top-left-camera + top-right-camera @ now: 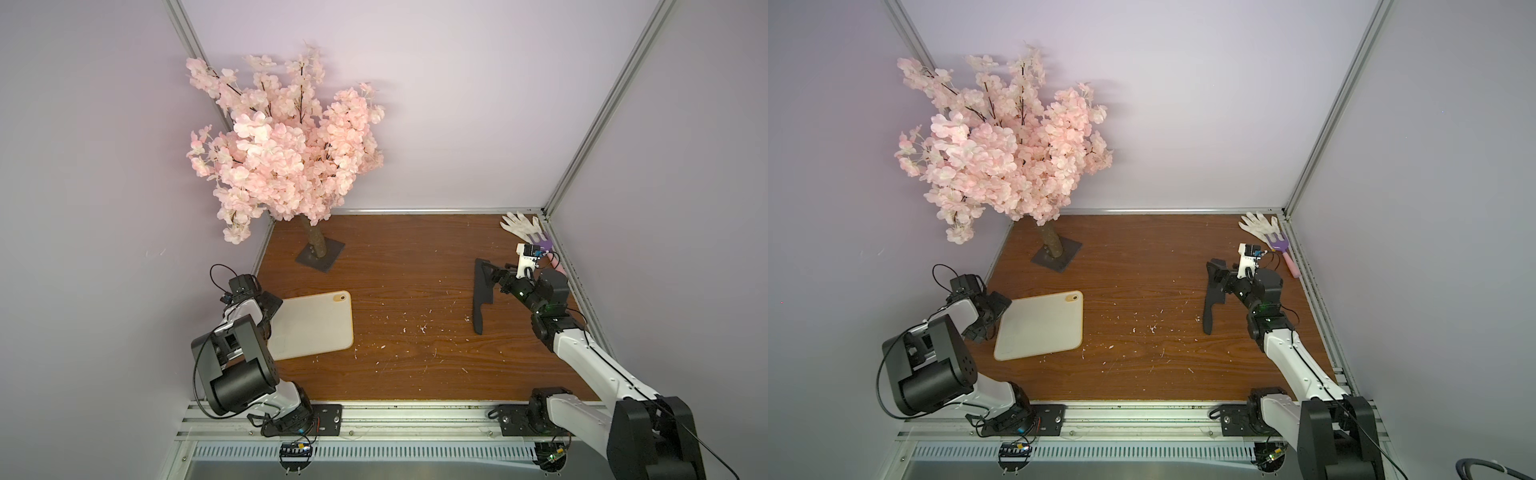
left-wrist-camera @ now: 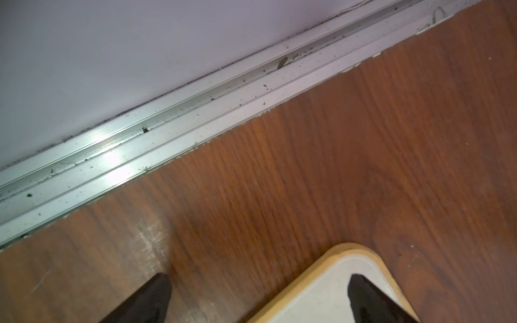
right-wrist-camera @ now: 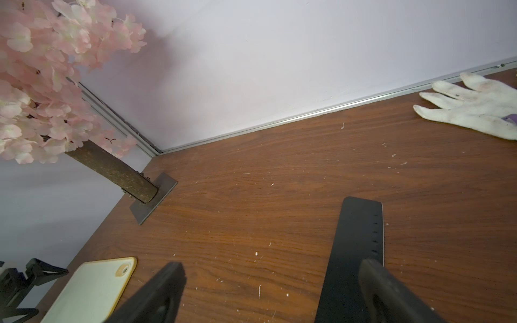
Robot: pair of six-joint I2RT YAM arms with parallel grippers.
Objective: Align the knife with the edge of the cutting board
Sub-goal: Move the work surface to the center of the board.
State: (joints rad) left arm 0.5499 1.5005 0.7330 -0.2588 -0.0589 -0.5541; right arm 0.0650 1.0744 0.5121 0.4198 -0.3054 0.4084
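The matte-black knife lies flat at the right of the table, blade toward the back wall and handle toward the front. My right gripper hangs open well above the blade. One finger is over the blade and the other is over bare wood beside it. The cream-white cutting board lies far off at the left. My left gripper stands open at the board's left side, one fingertip over a rounded corner, holding nothing.
A pink blossom tree on a dark square base stands at the back left. A white glove and a purple-pink toy rake lie in the back right corner. Aluminium rails border the table, and white crumbs dot the wood.
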